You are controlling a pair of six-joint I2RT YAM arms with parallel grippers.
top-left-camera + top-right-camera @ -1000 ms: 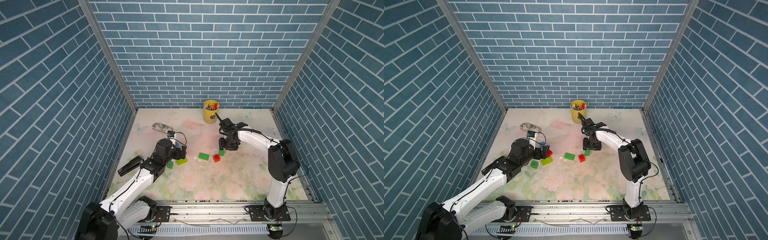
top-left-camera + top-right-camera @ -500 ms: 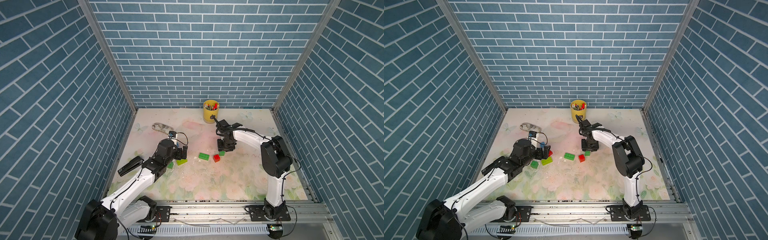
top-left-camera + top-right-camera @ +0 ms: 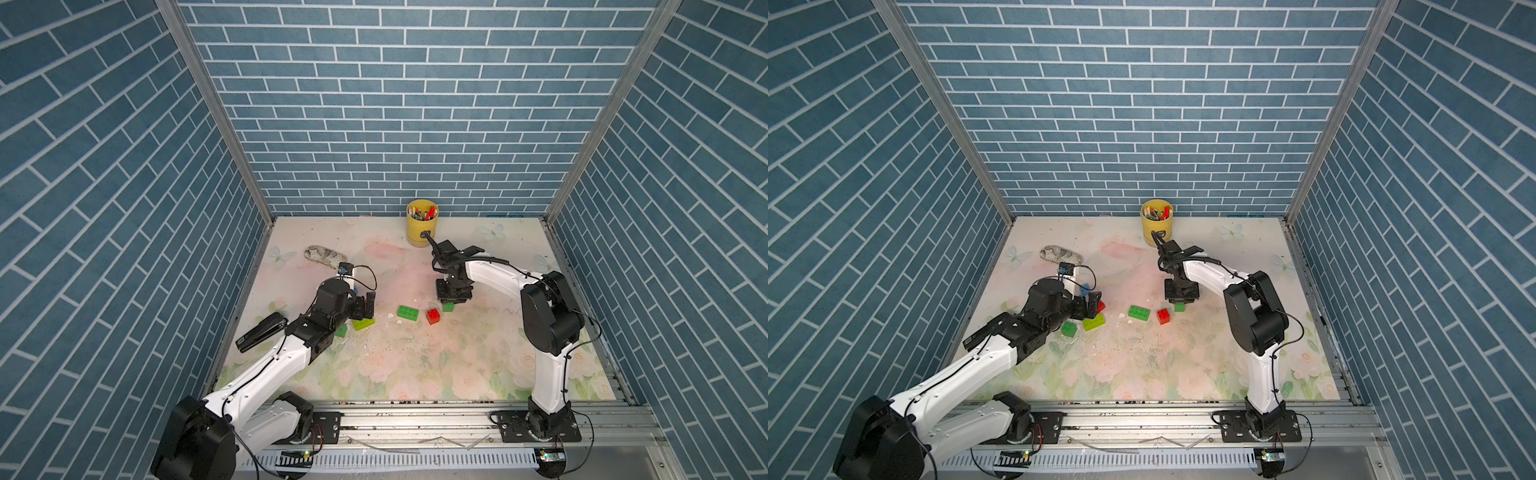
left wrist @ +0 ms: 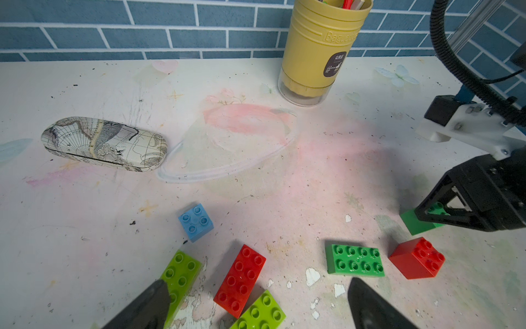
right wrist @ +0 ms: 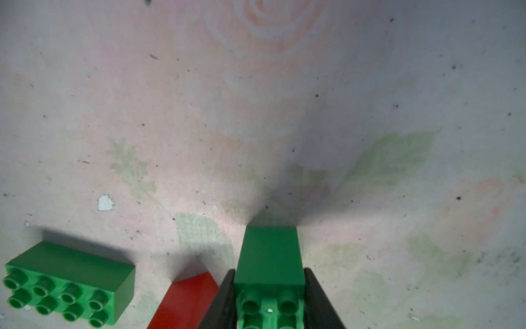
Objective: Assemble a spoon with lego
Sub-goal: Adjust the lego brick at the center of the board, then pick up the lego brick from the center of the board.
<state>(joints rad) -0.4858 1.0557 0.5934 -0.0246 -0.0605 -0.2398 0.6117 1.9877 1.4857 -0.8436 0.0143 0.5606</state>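
Observation:
The lego lies as loose bricks on the floral mat; no joined spoon is in view. My right gripper [image 5: 269, 270] is shut on a small dark green square brick [image 5: 269, 250], studs up, whose base rests on the mat [image 3: 448, 307]. Beside it are a red square brick [image 3: 433, 316] and a green oblong brick [image 3: 407, 312]. My left gripper [image 4: 258, 282] stands open, low over a red oblong brick [image 4: 240, 280] and two lime bricks [image 4: 179, 275] [image 4: 260, 312]. A light-blue brick [image 4: 195, 222] lies just beyond them. Another green brick [image 3: 1069, 329] lies by the left arm.
A yellow pen cup [image 3: 422, 224] stands at the back wall, just behind the right arm. A map-print glasses case [image 3: 322, 255] lies at the back left. Blue brick walls close in three sides. The front edge of the mat [image 3: 415, 365] is bare.
The right gripper's jaws have closed onto the small green square brick, and the right arm's elbow has swung. The left arm has hardly moved.

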